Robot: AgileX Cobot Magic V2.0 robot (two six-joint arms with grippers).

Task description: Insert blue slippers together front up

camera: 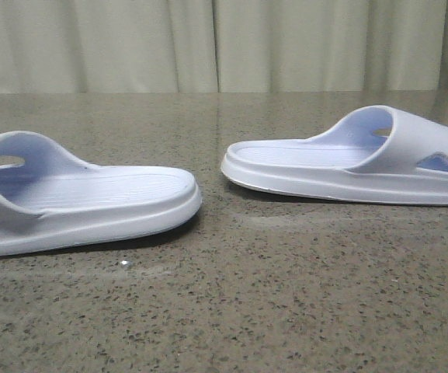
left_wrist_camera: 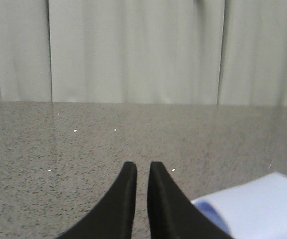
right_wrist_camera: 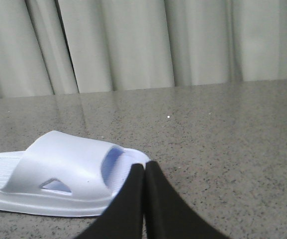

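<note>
Just beside your left gripper (left_wrist_camera: 142, 167), whose fingers stand almost together with a thin gap and hold nothing, you see a corner of one pale blue slipper (left_wrist_camera: 255, 206) on the speckled table (left_wrist_camera: 83, 149). Close behind your right gripper (right_wrist_camera: 144, 165), with its fingers pressed together and empty, the other slipper (right_wrist_camera: 63, 179) lies flat on its sole, well apart from the first one.

The front view sits low and close over the table (camera: 231, 311), facing the curtain (camera: 224, 43), which both low wrist views also face.
</note>
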